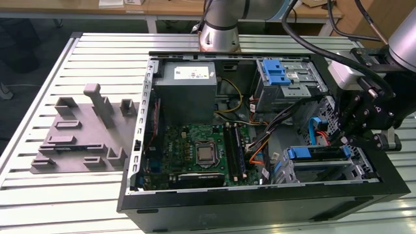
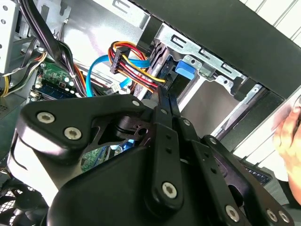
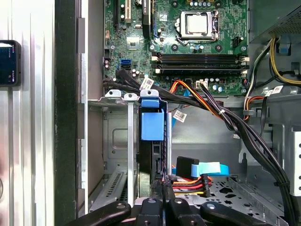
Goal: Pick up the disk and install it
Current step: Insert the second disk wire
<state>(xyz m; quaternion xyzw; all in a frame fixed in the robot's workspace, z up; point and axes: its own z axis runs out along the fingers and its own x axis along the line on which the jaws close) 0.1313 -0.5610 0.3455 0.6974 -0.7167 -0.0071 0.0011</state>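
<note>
Disk mostly in its bay, gripper right behind it

The disk [image 3: 152, 141] sits edge-on in the lower drive cage [image 3: 117, 155] of the open computer case [image 1: 260, 204], blue tab showing; the gripper [image 3: 162, 188] has its jaws pressed together against the rear edge by the cables [image 3: 193, 181]. I'd push straight along the rails, slowly, keeping those wires clear

Matt black metal gripper [image 2: 162, 101]; glossy blue plastic on the disk [image 3: 152, 125]
</note>
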